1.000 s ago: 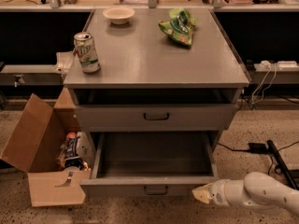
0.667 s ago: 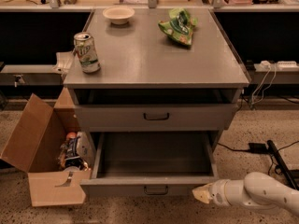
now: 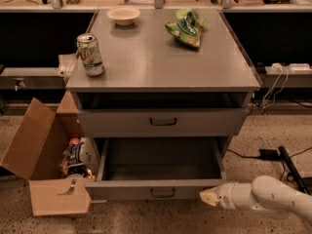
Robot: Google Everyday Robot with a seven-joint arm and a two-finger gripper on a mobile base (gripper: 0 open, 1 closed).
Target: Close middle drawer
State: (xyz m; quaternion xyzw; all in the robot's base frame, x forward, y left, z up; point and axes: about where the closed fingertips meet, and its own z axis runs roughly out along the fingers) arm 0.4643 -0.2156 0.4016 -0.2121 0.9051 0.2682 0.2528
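Note:
The middle drawer [image 3: 161, 189] of the grey metal cabinet is pulled far out. Its wide shallow tray is empty, and its front carries a small dark bar handle [image 3: 162, 193]. Above it, the top drawer [image 3: 163, 122] stands almost closed. The bottom drawer is hidden under the open one. My gripper [image 3: 207, 197] comes in low from the right on a white arm [image 3: 263, 199]. Its pale fingertips are pressed together into one wedge, at the right end of the middle drawer's front, touching or nearly touching it. It holds nothing.
On the cabinet top [image 3: 161, 62] are a green-white can [image 3: 90, 54], a white bowl [image 3: 123, 15] and a green chip bag [image 3: 185, 27]. An open cardboard box [image 3: 46, 165] with items stands on the floor at left. Cables and a plug [image 3: 273, 155] lie at right.

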